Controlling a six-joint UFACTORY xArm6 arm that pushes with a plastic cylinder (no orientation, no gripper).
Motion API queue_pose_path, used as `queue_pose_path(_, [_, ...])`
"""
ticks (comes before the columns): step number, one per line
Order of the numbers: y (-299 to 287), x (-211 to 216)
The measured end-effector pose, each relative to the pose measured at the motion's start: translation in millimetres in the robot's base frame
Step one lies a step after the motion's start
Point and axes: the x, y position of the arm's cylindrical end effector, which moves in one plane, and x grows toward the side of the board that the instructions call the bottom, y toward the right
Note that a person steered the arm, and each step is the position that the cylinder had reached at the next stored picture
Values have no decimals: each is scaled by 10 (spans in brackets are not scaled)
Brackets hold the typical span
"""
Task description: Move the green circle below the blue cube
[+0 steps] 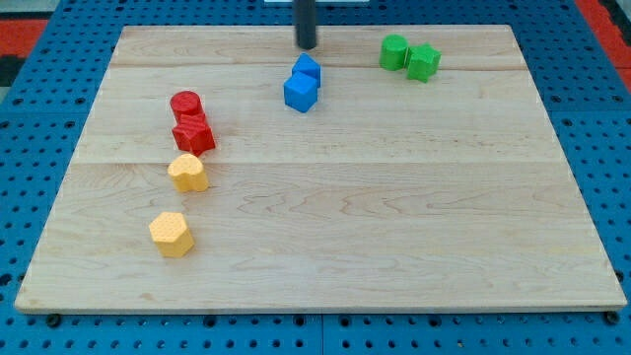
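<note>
No claw shows; my tip [307,46] rests just above the blue cube [301,93], green circle [394,51] well off to the view's right.

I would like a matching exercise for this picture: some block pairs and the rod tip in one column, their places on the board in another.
1. my tip
2. green blocks
3. yellow blocks
4. red blocks

A. the view's left, lowest pair
B. the view's top right
C. just above the blue blocks
D. the view's left, above the yellow pair

Pairs: 1-C, 2-B, 3-A, 4-D
</note>
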Motion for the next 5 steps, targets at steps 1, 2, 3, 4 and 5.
queue_pose_path(1, [920, -62])
queue_pose_path(2, [1062, 235])
queue_pose_path(3, [925, 651])
queue_pose_path(4, [834, 1085])
queue_pose_path(5, [894, 1075])
